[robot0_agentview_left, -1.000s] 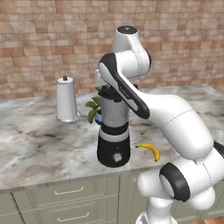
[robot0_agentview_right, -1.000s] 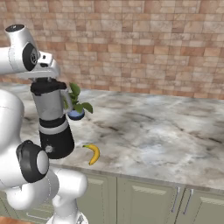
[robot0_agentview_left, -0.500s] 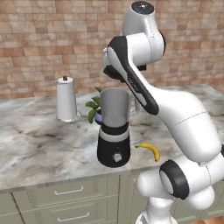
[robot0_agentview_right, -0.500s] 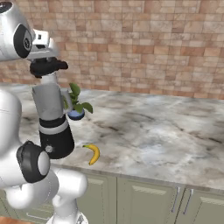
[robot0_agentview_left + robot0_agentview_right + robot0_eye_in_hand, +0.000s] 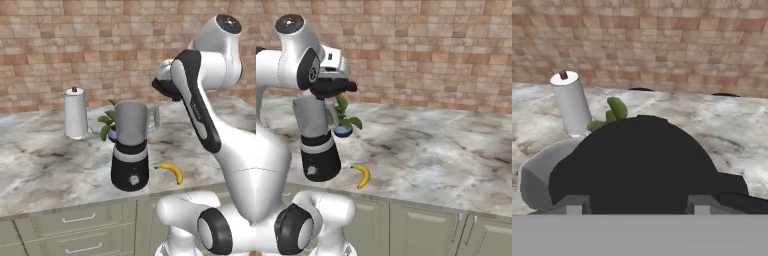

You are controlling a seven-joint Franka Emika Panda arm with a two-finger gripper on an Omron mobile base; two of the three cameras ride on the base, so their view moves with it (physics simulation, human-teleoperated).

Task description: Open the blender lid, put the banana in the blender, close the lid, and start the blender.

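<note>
The gripper (image 5: 632,202) held the blender lid (image 5: 643,165) above the open blender (image 5: 131,145); the banana (image 5: 171,171) lay near the counter's (image 5: 45,165) front edge.

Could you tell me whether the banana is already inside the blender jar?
No, the banana lies on the counter to the right of the blender base, while the gripper holds the blender lid clear of the jar.
</note>
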